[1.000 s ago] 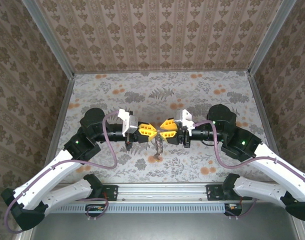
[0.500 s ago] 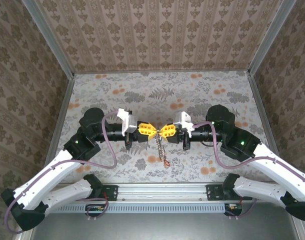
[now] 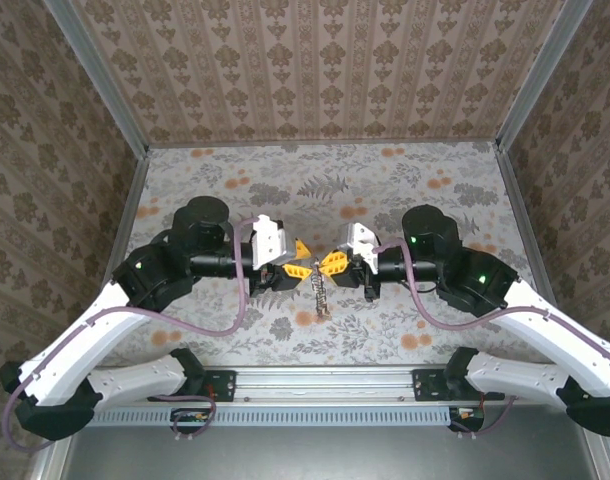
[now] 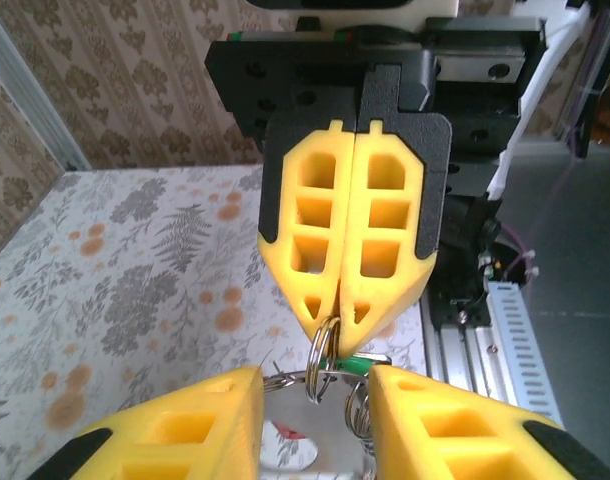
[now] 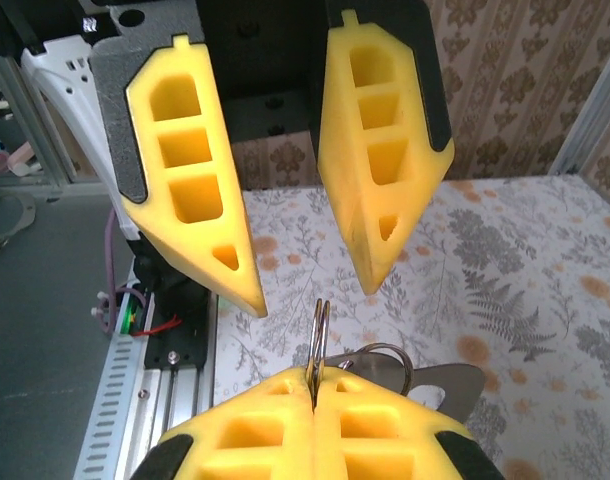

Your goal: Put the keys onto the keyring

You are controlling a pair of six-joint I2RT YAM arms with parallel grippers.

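The keyring [image 5: 318, 325], a thin grey metal ring, stands on edge with my right gripper [image 5: 313, 380] shut on it. In the left wrist view the same ring [image 4: 323, 350] hangs from the right gripper's [image 4: 337, 318] closed yellow tips. My left gripper [image 4: 315, 390] is open, a finger on each side of the bunch, and its tips [image 5: 247, 290] stand clear of the ring. A green key head [image 4: 371, 362] and a red one [image 4: 283, 432] show behind a flat metal tag [image 4: 315, 425]. From above, the keys [image 3: 322, 297] dangle between both grippers.
A second ring [image 5: 387, 357] and the metal tag [image 5: 447, 385] lie just behind the right fingers. The floral table [image 3: 315, 190] is walled on three sides. An aluminium rail [image 3: 325, 385] with the arm bases runs along the near edge.
My left gripper has opened and let go of the bunch, and its wrist has turned and shifted right. The right gripper closed a second ago and stays shut on the ring.
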